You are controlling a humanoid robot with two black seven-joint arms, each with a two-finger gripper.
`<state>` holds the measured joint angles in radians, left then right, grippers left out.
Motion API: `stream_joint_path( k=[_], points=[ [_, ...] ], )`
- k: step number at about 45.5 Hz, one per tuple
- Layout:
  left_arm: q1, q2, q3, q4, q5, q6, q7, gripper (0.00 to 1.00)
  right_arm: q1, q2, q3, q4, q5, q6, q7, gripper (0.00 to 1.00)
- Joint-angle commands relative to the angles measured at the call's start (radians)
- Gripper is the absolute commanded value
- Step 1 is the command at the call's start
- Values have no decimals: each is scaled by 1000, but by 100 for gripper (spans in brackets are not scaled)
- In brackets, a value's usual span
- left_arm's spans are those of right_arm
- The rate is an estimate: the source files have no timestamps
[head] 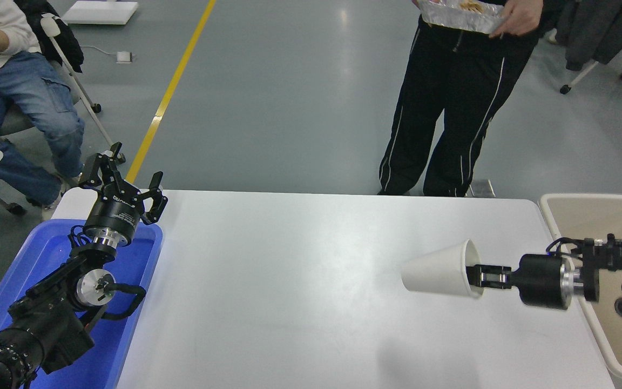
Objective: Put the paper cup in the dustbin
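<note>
Gripping the cup point(436, 274) by its rim, our right gripper point(478, 276) holds it sideways above the table point(300, 281), near the bin point(586, 216). Our left gripper point(127, 181) sits spread wide over the blue tray point(46, 254).

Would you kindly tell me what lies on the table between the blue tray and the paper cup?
Nothing: in the head view, the white table is bare between the blue tray and the paper cup.

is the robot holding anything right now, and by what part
Yes. The right gripper holds the paper cup by its rim, fingers reaching into the open mouth, cup on its side. The left gripper is open and holds nothing.
</note>
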<state>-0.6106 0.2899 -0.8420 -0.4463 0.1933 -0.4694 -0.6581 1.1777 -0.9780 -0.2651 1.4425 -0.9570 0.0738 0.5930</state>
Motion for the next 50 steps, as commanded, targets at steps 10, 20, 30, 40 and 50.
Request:
stream_joint_path(
  k=[10, 20, 30, 40, 50],
  points=[
    [0, 0, 1, 0, 0, 0, 0, 100, 25, -82, 256, -34, 251, 173, 4, 0],
    [0, 0, 0, 0, 0, 0, 0, 100, -18, -68, 244, -209, 276, 164, 2, 0],
    [0, 0, 1, 0, 0, 0, 0, 100, -118, 57, 221, -657, 426, 173, -10, 0],
    [0, 0, 1, 0, 0, 0, 0, 100, -194, 317, 101, -1290, 489, 173, -50, 0],
    [0, 0, 0, 0, 0, 0, 0, 100, -247, 453, 101, -1553, 508, 161, -251, 0]
  ],
)
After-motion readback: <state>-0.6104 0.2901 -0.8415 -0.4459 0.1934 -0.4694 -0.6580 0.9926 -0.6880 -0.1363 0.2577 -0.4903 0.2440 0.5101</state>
